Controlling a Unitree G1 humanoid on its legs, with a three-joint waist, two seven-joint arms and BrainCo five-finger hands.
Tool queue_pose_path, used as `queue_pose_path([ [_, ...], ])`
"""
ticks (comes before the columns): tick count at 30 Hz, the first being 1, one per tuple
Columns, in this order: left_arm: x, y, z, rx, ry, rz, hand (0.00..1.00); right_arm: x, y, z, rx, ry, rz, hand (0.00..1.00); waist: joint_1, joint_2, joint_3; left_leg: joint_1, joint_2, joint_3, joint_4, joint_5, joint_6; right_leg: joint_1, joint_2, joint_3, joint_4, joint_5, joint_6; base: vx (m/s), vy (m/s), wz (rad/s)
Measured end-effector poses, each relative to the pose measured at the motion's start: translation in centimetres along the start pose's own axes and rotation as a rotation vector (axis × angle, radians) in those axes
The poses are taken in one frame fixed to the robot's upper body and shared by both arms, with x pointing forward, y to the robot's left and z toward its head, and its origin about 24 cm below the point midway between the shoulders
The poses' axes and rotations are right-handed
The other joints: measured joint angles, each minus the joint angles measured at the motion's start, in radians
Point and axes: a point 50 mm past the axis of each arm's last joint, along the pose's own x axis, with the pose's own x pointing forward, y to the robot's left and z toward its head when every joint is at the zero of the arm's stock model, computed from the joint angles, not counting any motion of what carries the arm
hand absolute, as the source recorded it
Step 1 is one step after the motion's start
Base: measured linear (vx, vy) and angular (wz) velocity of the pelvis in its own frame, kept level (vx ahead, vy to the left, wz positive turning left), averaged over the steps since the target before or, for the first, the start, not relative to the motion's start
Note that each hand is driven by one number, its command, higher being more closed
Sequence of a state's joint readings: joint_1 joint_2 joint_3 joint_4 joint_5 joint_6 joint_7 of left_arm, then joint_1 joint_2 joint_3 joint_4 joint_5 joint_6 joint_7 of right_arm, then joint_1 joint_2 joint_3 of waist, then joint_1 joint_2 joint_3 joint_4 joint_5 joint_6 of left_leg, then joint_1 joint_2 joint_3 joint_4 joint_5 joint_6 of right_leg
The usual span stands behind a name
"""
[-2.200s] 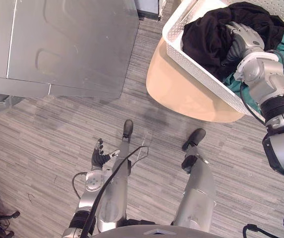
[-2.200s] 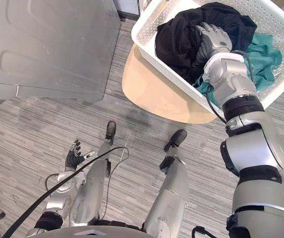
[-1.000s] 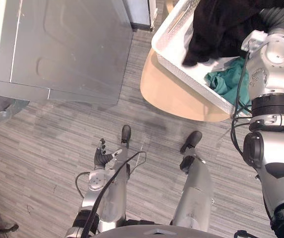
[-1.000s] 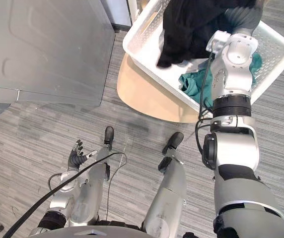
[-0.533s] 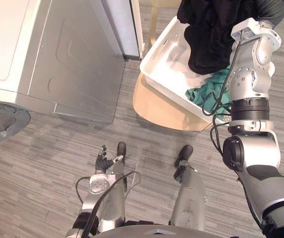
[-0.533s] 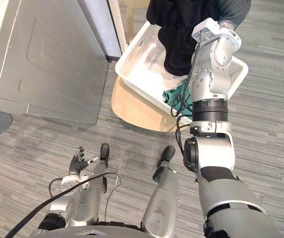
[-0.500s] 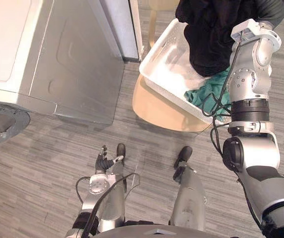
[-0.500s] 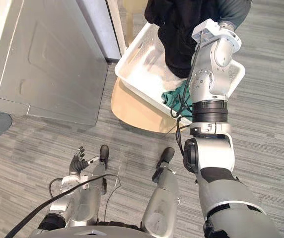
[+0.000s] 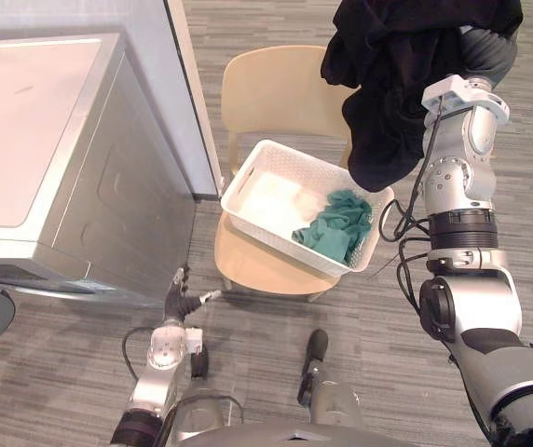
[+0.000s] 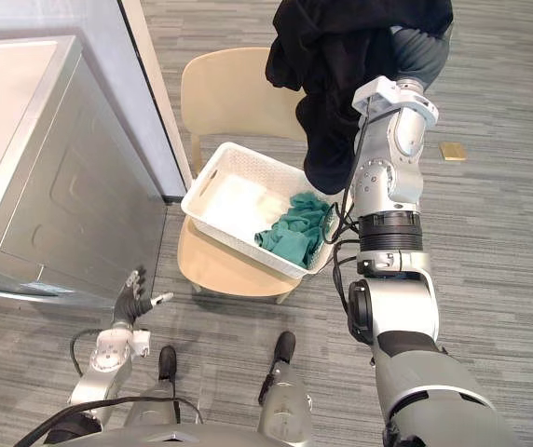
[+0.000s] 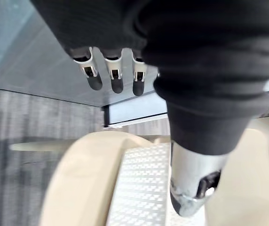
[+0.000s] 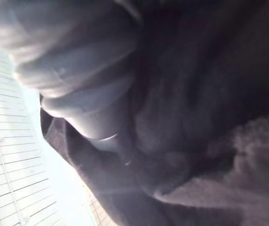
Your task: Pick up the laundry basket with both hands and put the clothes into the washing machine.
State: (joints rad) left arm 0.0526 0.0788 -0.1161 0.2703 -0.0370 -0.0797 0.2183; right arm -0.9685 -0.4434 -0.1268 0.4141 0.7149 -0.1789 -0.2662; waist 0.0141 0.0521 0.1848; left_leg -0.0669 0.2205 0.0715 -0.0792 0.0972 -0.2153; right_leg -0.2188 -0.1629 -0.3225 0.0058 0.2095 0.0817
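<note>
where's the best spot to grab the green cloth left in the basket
Pinch the raised, bunched middle of the green cloth, coming straight down: it lies crumpled at the right end of the white basket, whose walls block a sideways reach.

Stretches the right arm steeply up from the lower right toward 1 o'clock, elbow almost straight, silver forearm upright. Carries the right hand (image 9: 486, 54) highest of all, with its dark ribbed cover in sight and the rest sunk into black cloth (image 9: 406, 65) (grip hidden there). Hangs the left arm low at 7 o'clock, slightly bent, wrist angled upward. Holds the left hand (image 9: 177, 298) relaxed, fingers (image 11: 112, 77) straight in a row, thumb (image 11: 191, 188) set apart, touching nothing.
</note>
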Motion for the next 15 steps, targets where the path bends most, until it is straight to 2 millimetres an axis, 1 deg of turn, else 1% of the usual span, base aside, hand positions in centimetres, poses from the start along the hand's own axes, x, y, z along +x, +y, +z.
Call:
queue_pose_path([
  [1, 0.0, 0.1, 0.5, -0.005, -0.019, 0.004, 0.0, -0.1, -0.1, -0.2, 0.001, 0.008, 0.001, 1.0, 0.001, 0.0, -0.008, 0.009, 0.002, 0.008, 0.0, -0.004, -0.001, 0.006, 0.004, 0.007, -0.006, 0.002, -0.001, 0.05, 0.034, -0.27],
  [3, 0.2, 0.2, 2.2, -0.023, -0.089, 0.02, 0.0, -0.7, -0.8, -0.9, -0.003, 0.038, -0.012, 1.0, -0.001, 0.0, -0.06, 0.019, 0.005, 0.021, 0.0, -0.015, -0.001, 0.015, 0.012, 0.016, -0.025, 0.008, -0.001, 0.06, 0.03, -0.22],
  [4, 0.3, 0.6, 3.5, -0.037, -0.145, 0.039, 0.0, -0.9, -1.2, -1.2, 0.004, 0.051, -0.021, 1.0, -0.004, -0.001, -0.078, 0.028, 0.006, 0.032, 0.0, -0.02, -0.002, 0.018, 0.015, 0.025, -0.028, 0.009, -0.001, 0.04, 0.021, -0.23],
  [5, 0.6, 1.0, 4.7, -0.047, -0.192, 0.058, 0.0, -1.0, -1.4, -1.4, 0.008, 0.062, -0.025, 1.0, -0.004, -0.001, -0.079, 0.049, 0.007, 0.042, 0.0, -0.024, -0.002, 0.033, 0.019, 0.034, -0.032, 0.009, -0.001, 0.04, 0.023, -0.21],
  [6, 0.9, 1.5, 6.1, -0.056, -0.249, 0.085, 0.0, -1.3, -1.7, -1.9, 0.004, 0.081, -0.029, 1.0, -0.01, 0.0, -0.085, 0.068, 0.008, 0.044, 0.0, -0.029, -0.002, 0.052, 0.021, 0.037, -0.037, 0.009, 0.0, 0.02, 0.017, -0.16],
  [7, 0.9, 1.7, 6.8, -0.059, -0.275, 0.098, 0.0, -1.6, -1.9, -2.1, 0.01, 0.095, -0.029, 1.0, -0.012, 0.0, -0.095, 0.071, 0.009, 0.046, 0.0, -0.033, -0.001, 0.055, 0.023, 0.038, -0.04, 0.009, 0.0, 0.0, 0.02, -0.09],
  [9, 1.5, 2.2, 9.5, -0.063, -0.379, 0.124, 0.0, -2.5, -2.8, -3.0, -0.001, 0.132, -0.025, 1.0, -0.016, -0.007, -0.123, 0.081, 0.009, 0.06, 0.0, -0.04, -0.002, 0.064, 0.027, 0.047, -0.055, 0.013, 0.002, -0.01, 0.023, -0.12],
  [10, 1.6, 2.2, 10.1, -0.067, -0.405, 0.129, 0.0, -2.7, -3.0, -3.2, 0.0, 0.141, -0.026, 1.0, -0.017, -0.007, -0.123, 0.086, 0.01, 0.064, 0.0, -0.043, -0.001, 0.068, 0.028, 0.052, -0.058, 0.013, 0.003, -0.01, 0.018, -0.13],
  [12, 1.6, 2.0, 12.9, -0.088, -0.512, 0.132, 0.0, -3.8, -3.4, -3.5, 0.014, 0.171, -0.012, 1.0, -0.018, -0.006, -0.124, 0.101, 0.008, 0.073, 0.0, -0.048, 0.0, 0.078, 0.029, 0.059, -0.065, 0.012, 0.005, -0.02, 0.01, -0.11],
  [14, 1.6, 1.8, 14.6, -0.106, -0.58, 0.132, 0.0, -4.2, -3.3, -3.7, 0.016, 0.182, 0.006, 1.0, -0.022, -0.005, -0.125, 0.105, 0.008, 0.081, 0.0, -0.049, -0.001, 0.078, 0.03, 0.063, -0.066, 0.013, 0.004, -0.02, 0.006, -0.11],
  [15, 1.7, 1.4, 16.1, -0.117, -0.633, 0.117, 0.0, -4.5, -3.1, -3.7, 0.016, 0.191, 0.031, 1.0, -0.026, -0.003, -0.126, 0.108, 0.007, 0.089, 0.0, -0.049, -0.002, 0.077, 0.03, 0.065, -0.068, 0.014, 0.004, -0.02, 0.005, -0.11],
])
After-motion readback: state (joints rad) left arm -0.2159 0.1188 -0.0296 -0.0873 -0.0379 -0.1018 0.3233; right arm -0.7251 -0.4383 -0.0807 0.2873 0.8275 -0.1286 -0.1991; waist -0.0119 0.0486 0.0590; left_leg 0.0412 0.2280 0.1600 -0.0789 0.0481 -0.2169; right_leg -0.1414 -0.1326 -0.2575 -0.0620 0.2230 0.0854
